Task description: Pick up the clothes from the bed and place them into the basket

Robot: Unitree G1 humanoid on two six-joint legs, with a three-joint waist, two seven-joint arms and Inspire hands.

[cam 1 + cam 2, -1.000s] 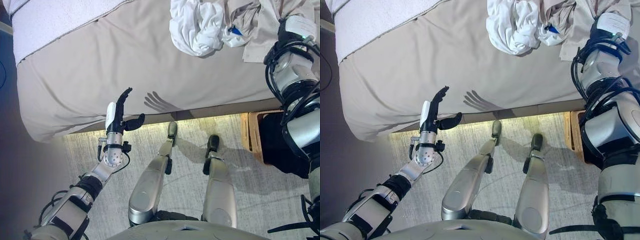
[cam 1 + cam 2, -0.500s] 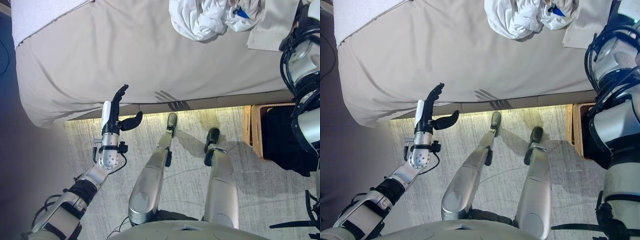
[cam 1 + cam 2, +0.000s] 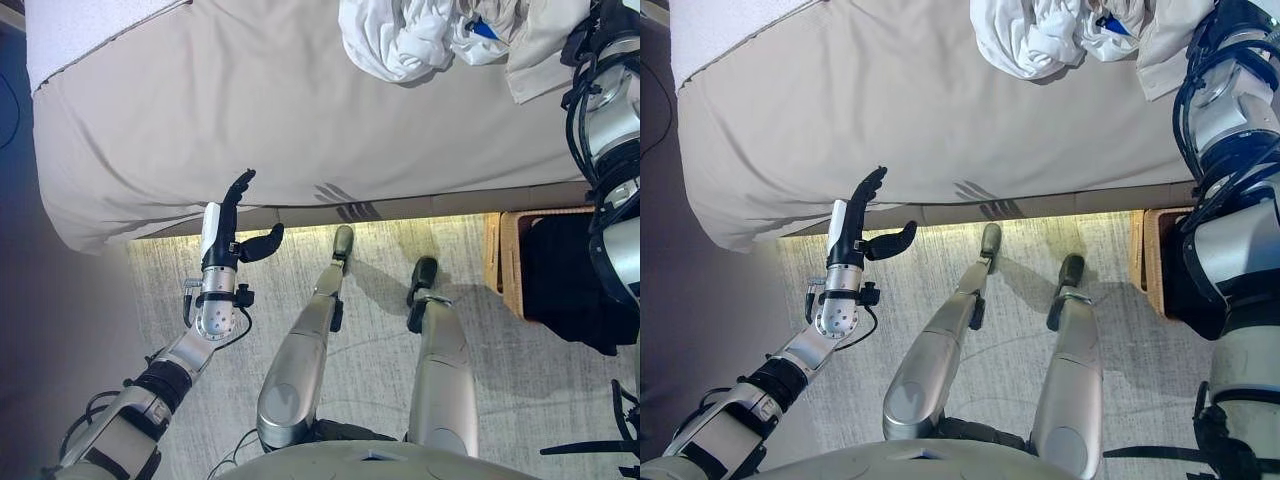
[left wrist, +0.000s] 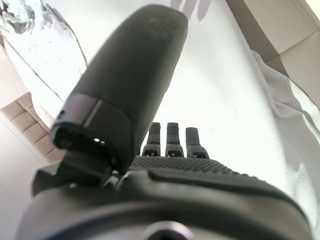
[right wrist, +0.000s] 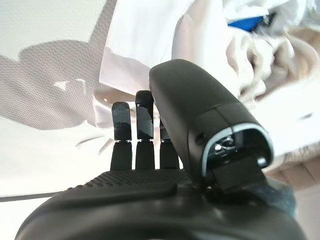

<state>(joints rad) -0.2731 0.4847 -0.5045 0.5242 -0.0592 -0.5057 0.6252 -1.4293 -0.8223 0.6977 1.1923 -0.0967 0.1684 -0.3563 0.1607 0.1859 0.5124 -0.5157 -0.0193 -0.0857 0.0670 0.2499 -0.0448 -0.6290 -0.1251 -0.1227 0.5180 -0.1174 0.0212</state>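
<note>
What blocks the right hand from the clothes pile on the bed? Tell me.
Nothing visible. The right hand has just closed on the beige garment at the edge of the pile of white and beige clothes on the beige bed.

My arms are silver-grey with black bands, ending in dark hands: the left hand (image 3: 232,232) bears a white cover, the right hand (image 5: 165,200) a textured palm.

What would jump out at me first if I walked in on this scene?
Probably the crumpled white clothes heaped on the beige bed, with the robot's right arm reaching up beside them. Next, the left hand held open and empty over the bed's near edge. A wicker basket with a dark lining waits on the floor at the robot's right.
</note>
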